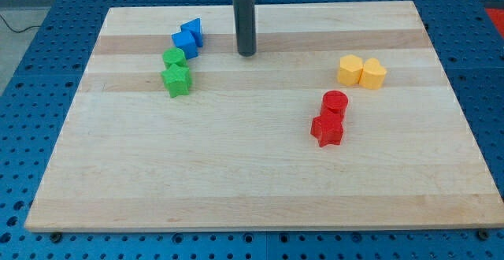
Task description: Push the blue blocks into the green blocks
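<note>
Jaws are absent, only my tip rests on the surface, right of the two blue blocks that already touch the green blocks, probably leaving the task almost finished.

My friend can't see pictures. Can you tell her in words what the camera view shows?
A dark rod's tip rests on a wooden board, just right of two blue blocks touching two green blocks. Two yellow blocks and two red blocks sit on the right.
</note>
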Robot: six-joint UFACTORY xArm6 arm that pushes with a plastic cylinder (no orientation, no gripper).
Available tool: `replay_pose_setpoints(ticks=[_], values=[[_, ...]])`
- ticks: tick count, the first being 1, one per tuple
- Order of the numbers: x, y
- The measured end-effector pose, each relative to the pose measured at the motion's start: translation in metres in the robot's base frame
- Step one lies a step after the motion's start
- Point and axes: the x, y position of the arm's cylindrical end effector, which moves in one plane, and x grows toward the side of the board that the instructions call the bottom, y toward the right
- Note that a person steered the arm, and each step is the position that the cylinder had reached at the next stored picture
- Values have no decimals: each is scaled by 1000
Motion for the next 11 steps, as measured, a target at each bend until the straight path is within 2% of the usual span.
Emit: replay_pose_setpoints(ticks=[1,3,6,7,11], values=[[-22,16],[-57,-6],[-57,-96],[-57,-109],[-33,-97]])
